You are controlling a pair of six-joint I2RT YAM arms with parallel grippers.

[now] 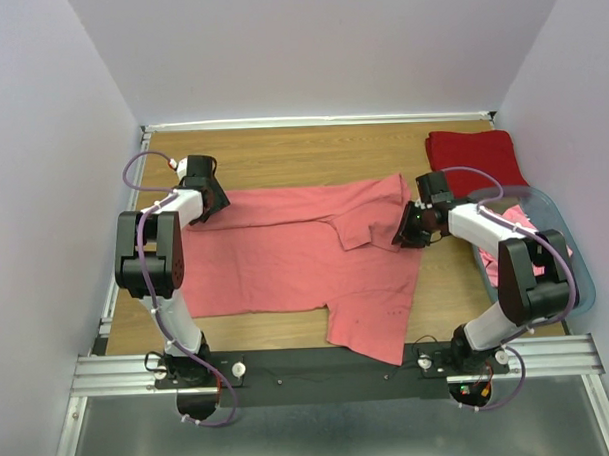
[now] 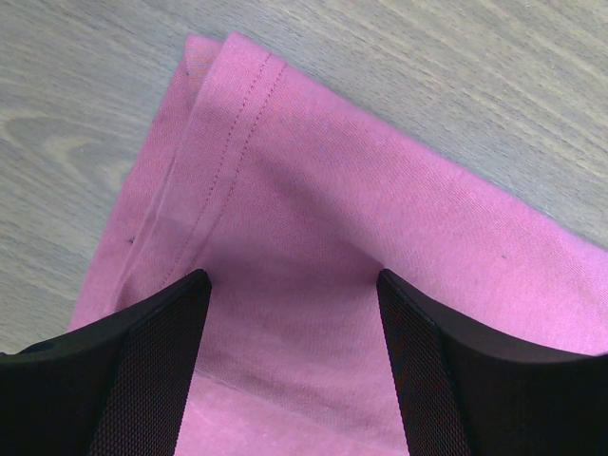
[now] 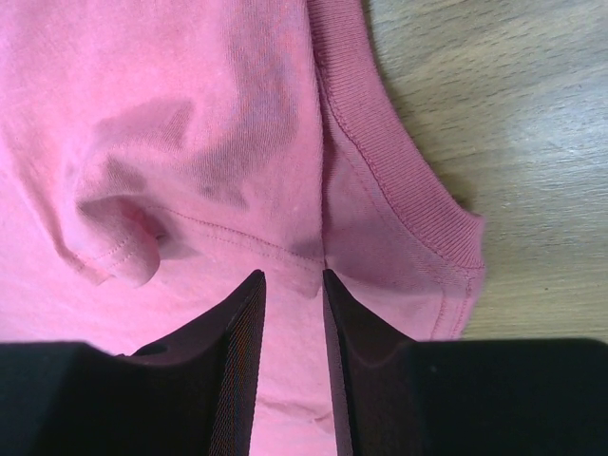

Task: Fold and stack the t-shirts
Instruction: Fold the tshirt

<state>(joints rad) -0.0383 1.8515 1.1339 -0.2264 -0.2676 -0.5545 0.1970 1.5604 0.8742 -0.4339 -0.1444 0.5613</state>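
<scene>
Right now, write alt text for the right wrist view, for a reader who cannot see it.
The right gripper, its two black jaws nearly together, is closing on a fold of a pink t-shirt just beside its ribbed collar. Wooden table shows at the upper right.

1 salmon-pink cloth t-shirt (image 1: 295, 253) lies spread sideways across the wooden bench (image 1: 282, 149), its far side folded inward; 1 deep red cloth t-shirt (image 1: 472, 154) sits folded far right.
</scene>
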